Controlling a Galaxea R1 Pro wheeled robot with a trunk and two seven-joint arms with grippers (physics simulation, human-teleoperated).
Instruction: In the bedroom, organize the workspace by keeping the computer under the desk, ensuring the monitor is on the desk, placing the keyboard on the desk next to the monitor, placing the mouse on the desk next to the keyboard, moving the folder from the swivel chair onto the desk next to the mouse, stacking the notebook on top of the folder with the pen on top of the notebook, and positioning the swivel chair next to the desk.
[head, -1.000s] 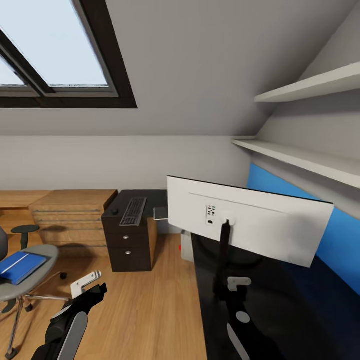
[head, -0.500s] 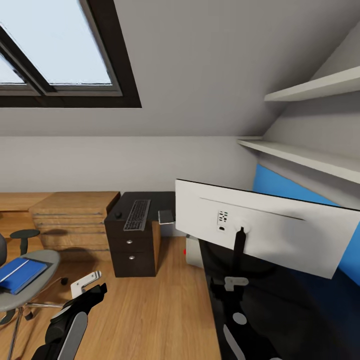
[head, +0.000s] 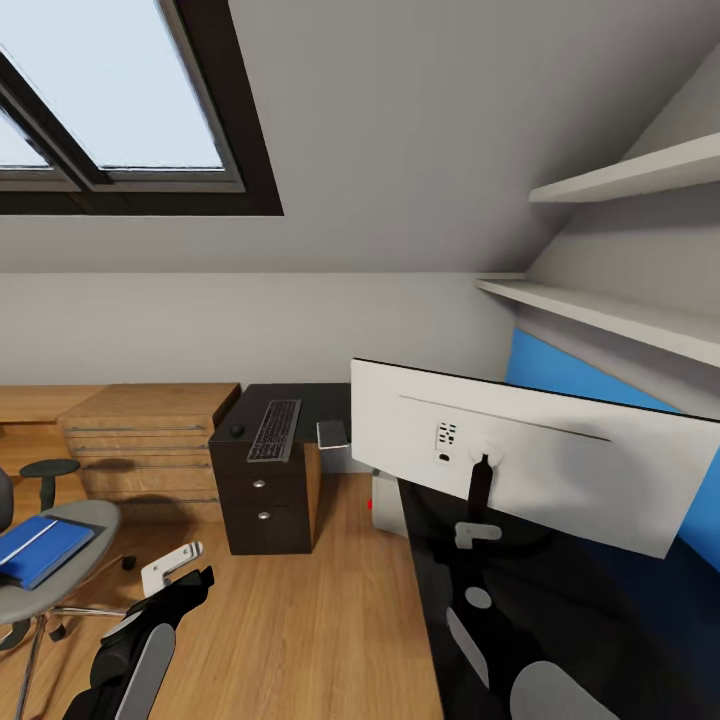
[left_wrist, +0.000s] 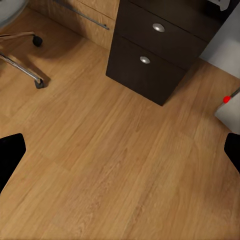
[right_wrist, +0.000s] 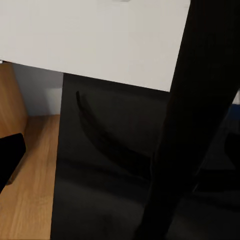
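Black and L-shaped, the bench (head: 560, 600) serves as the landmark for every position below. The monitor (head: 530, 455) stands on the bench's near wing, white back toward the head camera, its slim stand (right_wrist: 195, 125) close before the right tool in the right wrist view; whether that tool is open, closed or gripping the stand cannot be told. The swivel chair (head: 45, 585) stands well apart from the bench, out on the wood floor (left_wrist: 115, 165). The computer (head: 385, 505) sits low beside the bench's inner corner, red light showing, seemingly beneath the top. The folder (head: 40, 548), bright blue, lies on the chair seat, away from the bench. The keyboard (head: 275, 430) lies on the bench's far wing above the drawer unit (left_wrist: 155, 55), with the mouse (head: 237, 431) just beside it and a small grey notebook (head: 331, 433) near its other side. The left tool (head: 190, 575) hangs over the floor, fingers spread and empty. Judged progress: monitor, keyboard and mouse are up; folder, stacking, pen and chair remain.
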